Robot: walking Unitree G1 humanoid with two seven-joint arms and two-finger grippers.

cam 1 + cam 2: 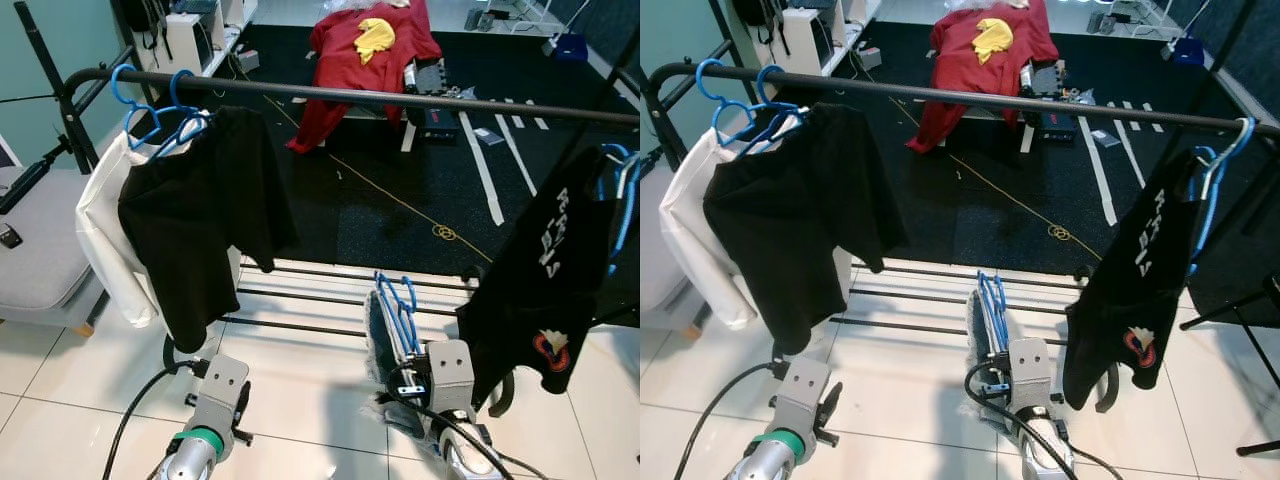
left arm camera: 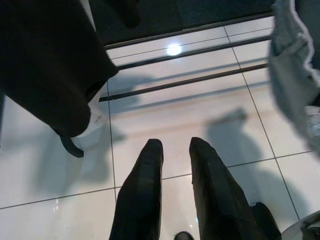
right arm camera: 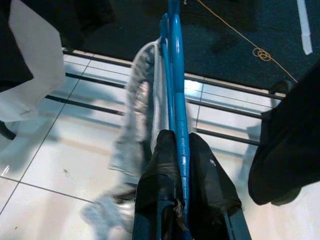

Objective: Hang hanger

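Note:
My right gripper (image 3: 179,145) is shut on a blue hanger (image 1: 398,310) that carries a grey garment (image 3: 136,125); it sits low in front of me, well below the black rail (image 1: 400,97). On the rail's left end hang a black shirt (image 1: 200,215) and a white shirt (image 1: 100,235) on blue hangers (image 1: 150,105). A black printed shirt (image 1: 545,280) hangs at the rail's right end. My left gripper (image 2: 175,150) is low on the left over the white tiles, its fingers slightly apart with nothing between them.
The rack's lower bars (image 1: 320,295) cross the tiled floor under the rail. Beyond lies a dark carpet with a red garment (image 1: 365,55) on a bench, a yellow cord and white tape strips. A grey seat (image 1: 40,260) stands at the left.

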